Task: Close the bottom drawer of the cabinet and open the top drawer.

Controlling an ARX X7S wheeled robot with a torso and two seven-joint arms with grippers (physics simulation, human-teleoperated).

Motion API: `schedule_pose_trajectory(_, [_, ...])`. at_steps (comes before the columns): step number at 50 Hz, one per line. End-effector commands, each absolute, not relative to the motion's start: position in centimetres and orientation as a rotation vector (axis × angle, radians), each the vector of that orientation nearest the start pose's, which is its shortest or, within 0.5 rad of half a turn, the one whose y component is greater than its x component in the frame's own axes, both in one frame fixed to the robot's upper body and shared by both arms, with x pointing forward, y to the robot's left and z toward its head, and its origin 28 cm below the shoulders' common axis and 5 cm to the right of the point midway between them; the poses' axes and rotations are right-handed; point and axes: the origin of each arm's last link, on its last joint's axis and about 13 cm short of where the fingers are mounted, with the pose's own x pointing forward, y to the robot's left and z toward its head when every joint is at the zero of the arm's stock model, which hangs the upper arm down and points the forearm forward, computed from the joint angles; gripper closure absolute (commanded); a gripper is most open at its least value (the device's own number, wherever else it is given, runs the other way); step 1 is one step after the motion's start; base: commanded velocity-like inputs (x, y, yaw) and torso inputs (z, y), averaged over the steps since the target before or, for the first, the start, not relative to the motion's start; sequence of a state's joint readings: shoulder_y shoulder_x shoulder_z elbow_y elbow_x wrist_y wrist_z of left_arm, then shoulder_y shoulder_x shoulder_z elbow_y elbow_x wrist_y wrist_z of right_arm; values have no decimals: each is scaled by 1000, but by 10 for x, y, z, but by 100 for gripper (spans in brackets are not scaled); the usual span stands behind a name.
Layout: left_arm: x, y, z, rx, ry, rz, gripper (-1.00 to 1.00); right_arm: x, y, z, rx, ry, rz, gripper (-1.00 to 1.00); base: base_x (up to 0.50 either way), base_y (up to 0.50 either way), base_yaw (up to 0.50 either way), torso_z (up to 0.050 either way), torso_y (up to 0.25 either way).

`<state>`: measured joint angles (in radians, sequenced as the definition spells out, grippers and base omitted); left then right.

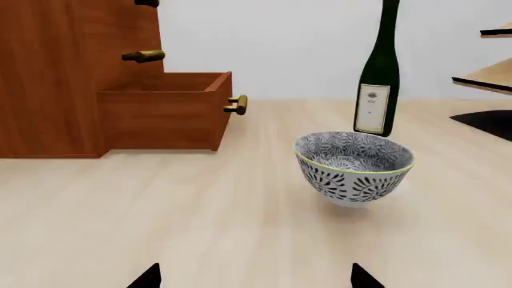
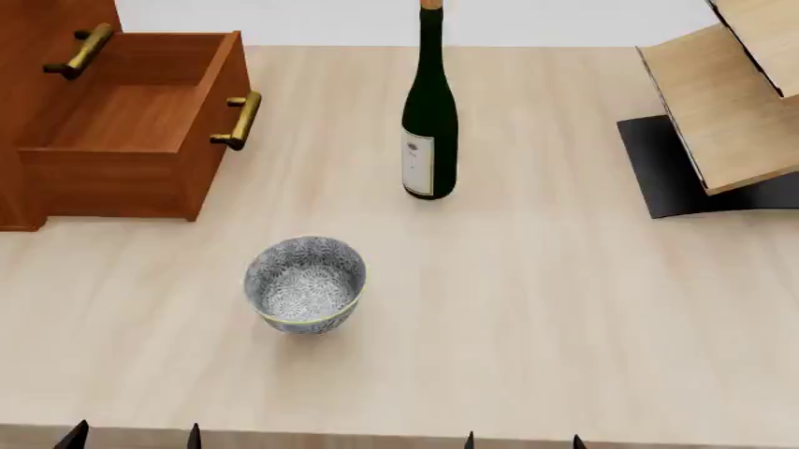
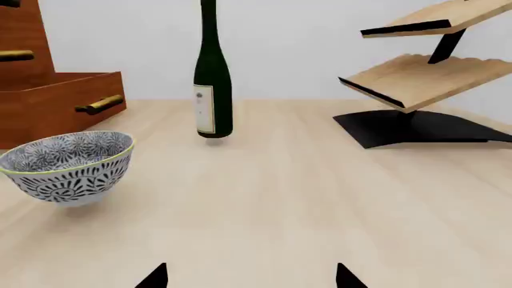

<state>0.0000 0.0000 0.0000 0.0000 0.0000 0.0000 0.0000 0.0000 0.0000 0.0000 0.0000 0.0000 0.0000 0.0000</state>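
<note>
Standing pulled out of the cabinet (image 2: pixel 25 112) in the head view, the bottom drawer (image 2: pixel 125 131) shows its bare inside and brass handle (image 2: pixel 239 120), well ahead of the left tool (image 2: pixel 133 436) and to its left. Both tools show only as dark fingertips at the near counter (image 2: pixel 562 309) edge; the left pair stands apart, and so does the right tool (image 2: pixel 522 440). A patterned bowl (image 2: pixel 305 283) sits ahead of the left tool, a green bottle (image 2: pixel 429 112) farther off, a pale wooden rack (image 2: pixel 731 94) beyond the right tool.

From the left wrist, the left tool (image 1: pixel 256 279) has its tips spread wide, the open bottom drawer (image 1: pixel 164 111) far ahead, the bowl (image 1: pixel 354 167) nearer.

From the right wrist, the right tool (image 3: pixel 250 277) is likewise spread, touching nothing; the bottle (image 3: pixel 212 84) stands ahead, upright.
</note>
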Motion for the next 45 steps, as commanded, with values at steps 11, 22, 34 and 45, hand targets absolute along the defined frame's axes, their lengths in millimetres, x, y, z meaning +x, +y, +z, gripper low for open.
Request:
schedule_pose_trajectory(11, [207,202,23,-5,15,-17,-100,211,-94,21,29,7,54,-100,0,0,0,45,0])
schedule_pose_trajectory(22, [226,197,65,35,38,-64,-100,217,-95,59,-46,-24,61,-100,0,0,0,50,0])
schedule_pose_trajectory(34, [255,198,98,70,-9,-38,-100,241,-100,114,-77,-116,46,-100,0,0,0,50,0])
schedule_pose_trajectory(45, [276,193,161,24,-60,-61,-100,260,-100,156,-51,-122,59,-100,0,0,0,50,0])
